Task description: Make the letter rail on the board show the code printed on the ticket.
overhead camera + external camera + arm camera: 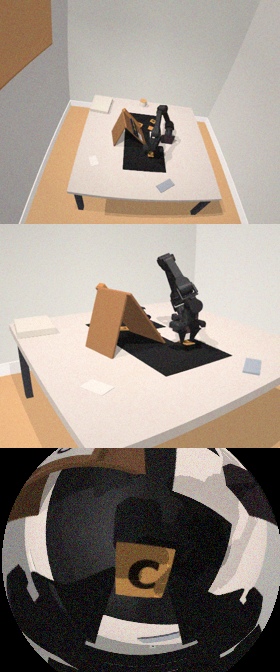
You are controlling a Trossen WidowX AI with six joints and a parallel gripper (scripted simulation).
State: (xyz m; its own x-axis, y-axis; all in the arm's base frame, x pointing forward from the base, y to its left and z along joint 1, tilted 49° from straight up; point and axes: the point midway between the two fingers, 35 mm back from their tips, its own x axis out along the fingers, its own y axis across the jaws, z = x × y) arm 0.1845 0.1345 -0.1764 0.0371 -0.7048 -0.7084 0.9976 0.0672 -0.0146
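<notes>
My gripper (150,153) (187,342) is shut on an orange tile (145,579) with a black letter C, which reads upright in the wrist view. It holds the tile flat, a little above the near part of the black mat (136,161) (170,365), clear of the board. The brown A-shaped board (118,132) (105,322) stands to the left. Its sloping face carries a dark rail (133,127), whose letters are too small to read. Three other orange tiles (153,121) (150,128) (140,124) lie behind, near the board's far half. The ticket's code is not readable.
A cream book-like block (102,104) (36,325) lies at the back left, and a cup (143,103) stands at the back. A white card (93,160) (97,387) lies at the front left, a blue-grey block (165,185) (252,366) at the front right.
</notes>
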